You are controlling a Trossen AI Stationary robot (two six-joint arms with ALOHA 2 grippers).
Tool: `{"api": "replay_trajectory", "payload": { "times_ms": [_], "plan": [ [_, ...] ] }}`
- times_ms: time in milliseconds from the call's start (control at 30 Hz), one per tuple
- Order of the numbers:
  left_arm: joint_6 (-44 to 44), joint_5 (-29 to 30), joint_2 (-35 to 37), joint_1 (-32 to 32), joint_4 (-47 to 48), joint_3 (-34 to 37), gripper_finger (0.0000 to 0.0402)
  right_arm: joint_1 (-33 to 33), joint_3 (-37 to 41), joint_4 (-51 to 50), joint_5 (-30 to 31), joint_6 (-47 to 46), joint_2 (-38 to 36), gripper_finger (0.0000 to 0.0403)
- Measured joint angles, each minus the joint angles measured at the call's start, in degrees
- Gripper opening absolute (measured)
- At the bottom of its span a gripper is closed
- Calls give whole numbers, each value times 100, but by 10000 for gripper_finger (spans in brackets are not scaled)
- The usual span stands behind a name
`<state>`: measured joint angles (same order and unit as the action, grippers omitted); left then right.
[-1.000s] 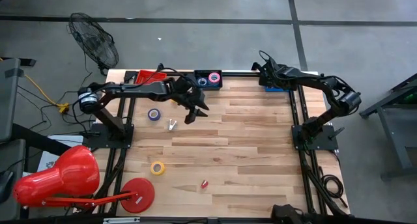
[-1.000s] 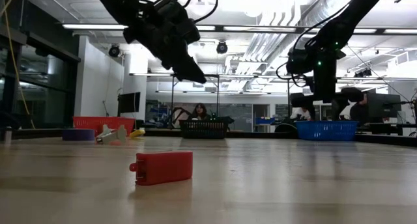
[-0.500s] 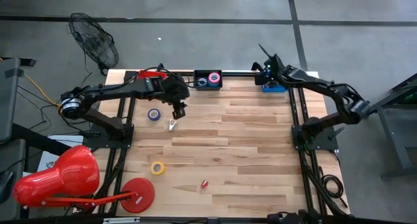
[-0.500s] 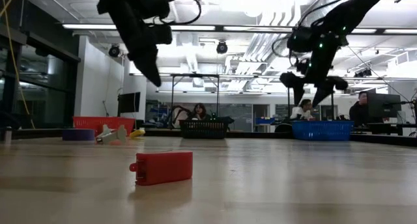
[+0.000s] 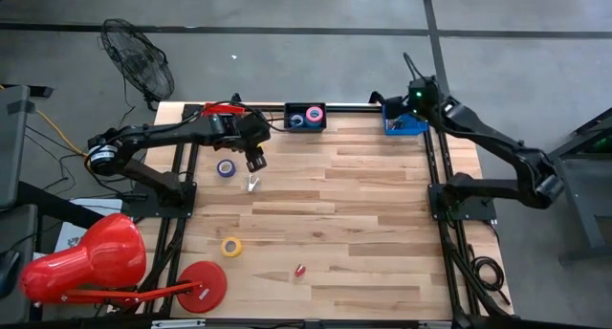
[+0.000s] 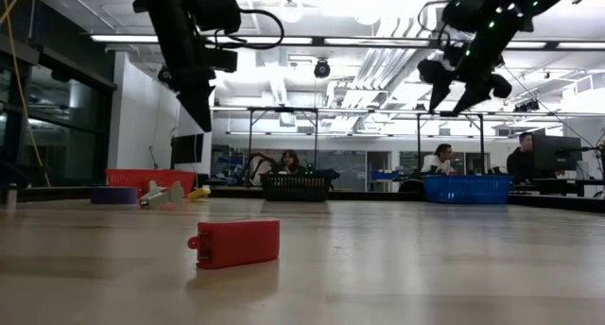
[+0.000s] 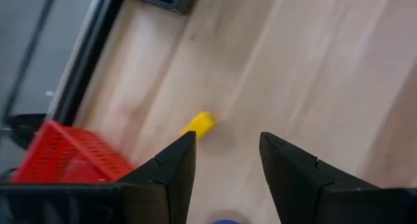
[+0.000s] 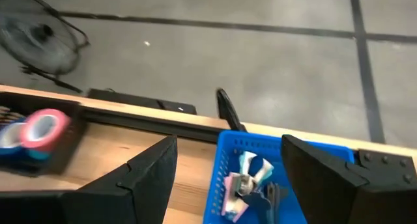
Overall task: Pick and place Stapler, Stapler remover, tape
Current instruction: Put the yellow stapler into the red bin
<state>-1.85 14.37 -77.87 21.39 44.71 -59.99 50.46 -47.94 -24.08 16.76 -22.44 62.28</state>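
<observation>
Since a second ago we see the left gripper [image 5: 254,157] swing back toward upper left, above the blue ring-shaped tape roll [image 5: 226,168] and small pale metal staple remover [image 5: 252,184]; jaws part-spread, empty. Right gripper [image 5: 413,92] lifted over the blue mesh bin [image 5: 400,125] at upper right, jaws released. We judge the tape light, stiff, smooth: pinch one wall through the open centre.
</observation>
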Motion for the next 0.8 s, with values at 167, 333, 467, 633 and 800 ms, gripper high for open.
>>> {"api": "replay_trajectory", "payload": {
  "times_ms": [167, 333, 467, 633, 800],
  "plan": [
    [-418, 564, -104, -2, -58, 0, 173, 0, 0, -3, -462, 198, -418, 264],
    [-573, 379, -347, 202, -165, 0, 199, 0, 0, -62, -739, 346, -662, 264],
    [-811, 77, -679, 472, -276, 0, 221, 0, 0, -98, -881, 403, -744, 264],
    [-1420, -368, -1082, 897, -559, 1, 239, 0, 0, -105, -989, 519, -745, 264],
    [-1978, -878, -1387, 1310, -641, 2, 241, 0, 0, -111, -1211, 661, -745, 264]
  ]
}}
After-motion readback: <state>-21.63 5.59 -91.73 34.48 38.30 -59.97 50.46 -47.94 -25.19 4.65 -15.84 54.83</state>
